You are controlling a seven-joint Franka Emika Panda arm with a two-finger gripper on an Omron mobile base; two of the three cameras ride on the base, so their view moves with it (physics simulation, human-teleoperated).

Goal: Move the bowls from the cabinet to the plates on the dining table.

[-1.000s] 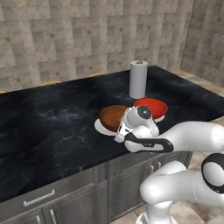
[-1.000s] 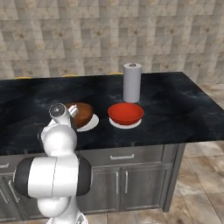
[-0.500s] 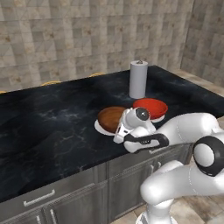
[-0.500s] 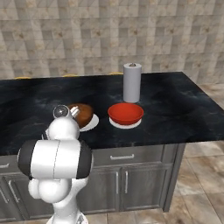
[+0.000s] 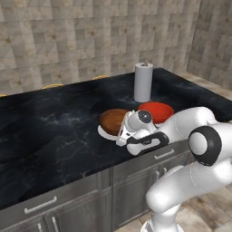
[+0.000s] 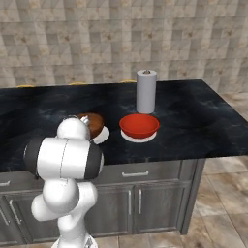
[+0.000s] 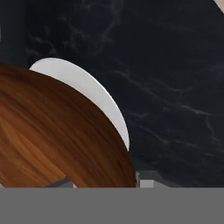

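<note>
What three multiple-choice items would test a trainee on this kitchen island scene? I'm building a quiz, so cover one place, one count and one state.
1. Where does the brown wooden bowl sit?
A. On a white plate
B. In the sink
C. On the floor

2. How many bowls stand on the dining table?
A. One
B. Two
C. Four

3. What state is the paper towel roll in?
A. Lying flat
B. Upright
C. Inside the red bowl

Answers: 1 A, white rim shows beneath it; 2 B, one brown and one red; 3 B, it stands on end behind the red bowl.
</note>
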